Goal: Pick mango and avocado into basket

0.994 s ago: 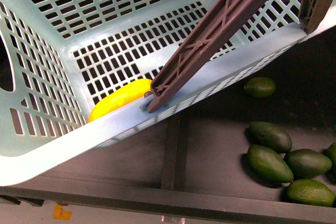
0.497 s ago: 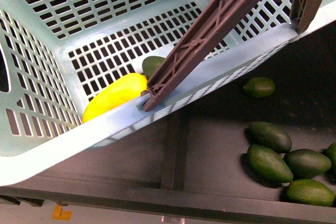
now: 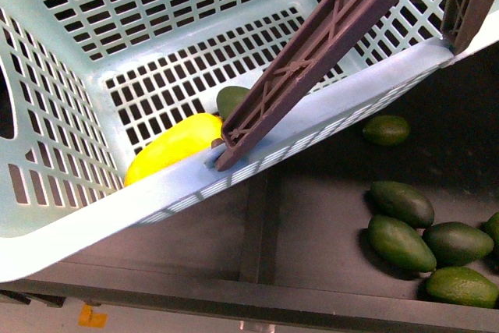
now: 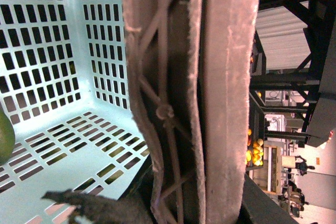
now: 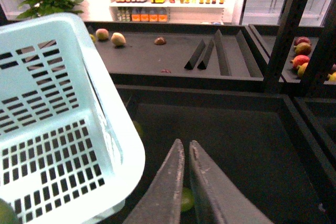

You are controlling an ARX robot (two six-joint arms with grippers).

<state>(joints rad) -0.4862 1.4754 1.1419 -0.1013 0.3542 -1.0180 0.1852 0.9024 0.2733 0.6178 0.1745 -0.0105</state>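
Mango (image 3: 173, 147) and avocado (image 3: 231, 100) lie together in the tilted basket (image 3: 93, 216); right gripper (image 5: 185, 179), fingers pressed together, should withdraw clear toward 5 o'clock; left gripper's state cannot be told.

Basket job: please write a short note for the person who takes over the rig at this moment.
Left gripper: jaws not visible; its camera shows the basket's brown handle up close.
Right gripper: shut, empty, over the dark bin outside the basket.
Mango and one avocado lie side by side on the basket floor.
Done: both fruits are in. Left: apparently nothing to pick.
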